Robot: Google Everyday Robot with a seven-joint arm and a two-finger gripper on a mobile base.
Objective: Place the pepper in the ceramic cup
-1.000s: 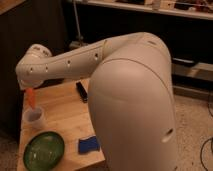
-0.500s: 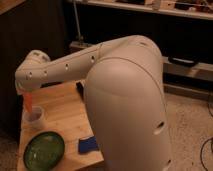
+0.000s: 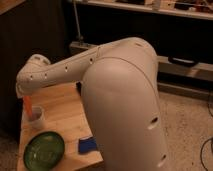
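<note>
The orange pepper (image 3: 28,106) hangs upright from my gripper (image 3: 23,95) at the far left end of the white arm. The gripper is shut on the pepper's top end. The pepper's lower tip reaches down to the rim of the small whitish ceramic cup (image 3: 35,120), at the cup's left side. The cup stands on the wooden table (image 3: 67,110) near its left edge. The arm's wrist covers most of the gripper.
A round green plate (image 3: 44,149) lies in front of the cup. A blue sponge (image 3: 87,145) lies to the plate's right at the table's front edge. The robot's large white body (image 3: 125,110) fills the middle. Dark shelving stands behind.
The arm has moved down a little, lowering the pepper slightly at the cup's rim.
</note>
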